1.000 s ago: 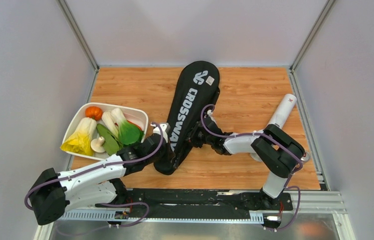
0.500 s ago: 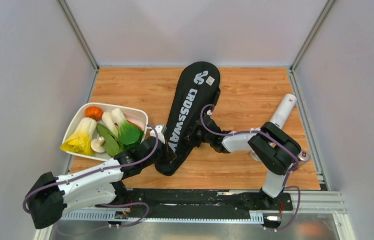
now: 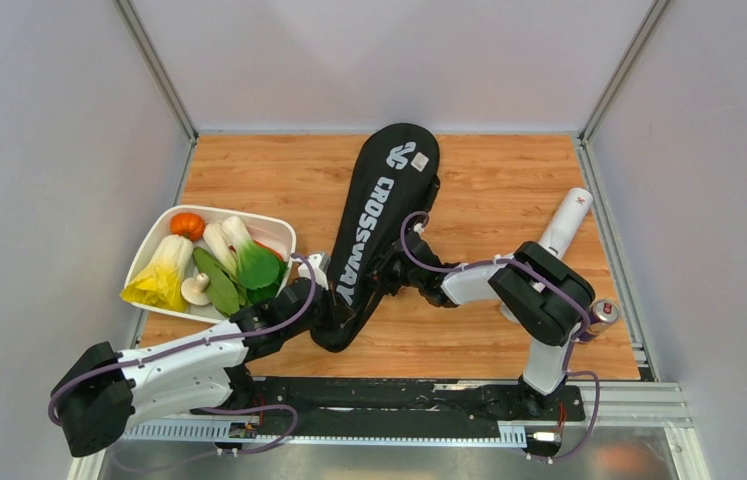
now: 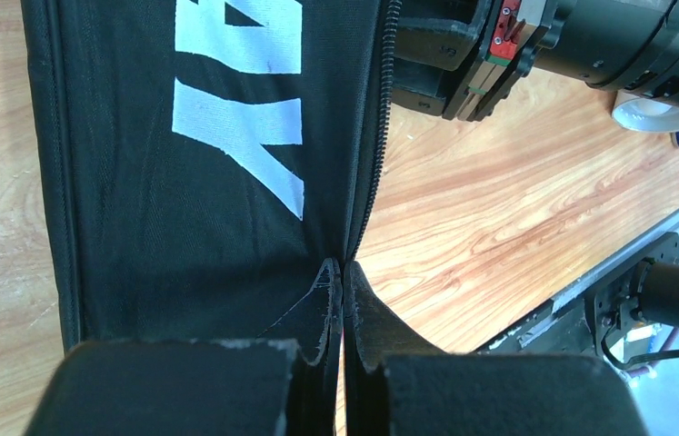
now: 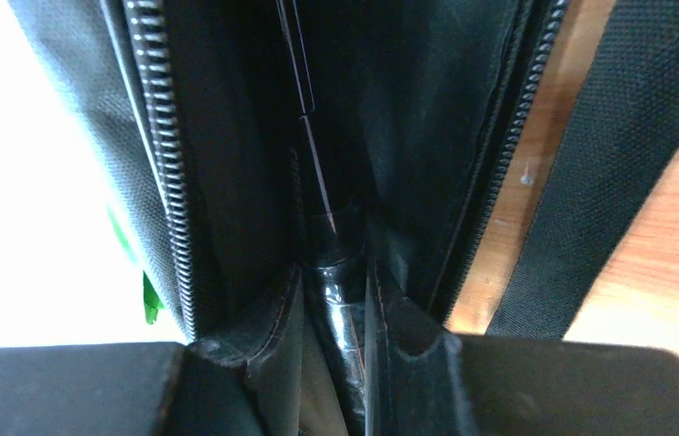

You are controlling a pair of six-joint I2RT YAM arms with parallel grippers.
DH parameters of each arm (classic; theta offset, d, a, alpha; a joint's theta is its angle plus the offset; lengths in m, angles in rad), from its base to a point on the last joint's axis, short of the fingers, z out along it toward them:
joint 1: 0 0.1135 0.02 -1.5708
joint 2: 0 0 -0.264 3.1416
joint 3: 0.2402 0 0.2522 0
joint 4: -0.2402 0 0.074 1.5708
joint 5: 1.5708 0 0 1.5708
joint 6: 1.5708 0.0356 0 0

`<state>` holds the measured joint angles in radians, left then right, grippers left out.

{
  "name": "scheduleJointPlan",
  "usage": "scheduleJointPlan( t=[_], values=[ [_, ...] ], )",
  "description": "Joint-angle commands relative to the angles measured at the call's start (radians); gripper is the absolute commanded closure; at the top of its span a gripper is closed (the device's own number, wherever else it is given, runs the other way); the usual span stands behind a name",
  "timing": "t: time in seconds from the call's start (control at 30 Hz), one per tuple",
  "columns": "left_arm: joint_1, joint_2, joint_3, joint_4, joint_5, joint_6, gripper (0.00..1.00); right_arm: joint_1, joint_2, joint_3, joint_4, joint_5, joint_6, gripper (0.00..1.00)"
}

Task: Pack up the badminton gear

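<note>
**Fingers of the left gripper clamped on the black fabric "CROSSWAY" racket bag**

Seen from the left wrist, both dark pads meet at the lower centre of the frame. They are pressed together on the bag's zipper edge, which runs down from the top centre straight into them. The lettered bag panel fills the upper left, and the bare wooden table lies to the right.

In the right wrist view, the right gripper sits at the bottom centre. Its fingers are closed around the glossy handle of a thin black racket. The shaft rises up the middle of the frame inside the unzipped bag, with a row of zipper teeth on either side.

From above, the bag lies diagonally from the upper centre to the lower centre. The left gripper is at its lower-left edge and the right gripper at its right edge. A long white tube lies at the right, well apart from the bag. A white plastic tray of toy vegetables sits at the left.
</note>
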<state>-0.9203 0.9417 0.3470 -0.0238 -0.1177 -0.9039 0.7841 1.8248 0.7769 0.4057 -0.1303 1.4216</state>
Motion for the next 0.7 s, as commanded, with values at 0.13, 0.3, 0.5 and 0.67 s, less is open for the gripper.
scheduleJointPlan(
  t=[0.13, 0.3, 0.5, 0.67],
  values=[
    [-0.031, 0.042, -0.009, -0.043, 0.065, -0.020, 1.00, -0.036, -0.056, -0.011, 0.042, 0.121, 0.050, 0.81],
    [-0.031, 0.063, 0.004, -0.077, 0.016, -0.003, 1.00, -0.037, -0.130, 0.020, -0.156, 0.125, -0.173, 0.60],
    [-0.031, 0.097, 0.030, -0.104, -0.008, 0.013, 1.00, -0.042, -0.232, -0.047, -0.215, 0.129, -0.288, 0.40],
    [-0.032, 0.111, 0.036, -0.074, 0.022, 0.023, 0.93, -0.081, -0.265, -0.030, -0.220, 0.174, -0.376, 0.27]
  ],
)
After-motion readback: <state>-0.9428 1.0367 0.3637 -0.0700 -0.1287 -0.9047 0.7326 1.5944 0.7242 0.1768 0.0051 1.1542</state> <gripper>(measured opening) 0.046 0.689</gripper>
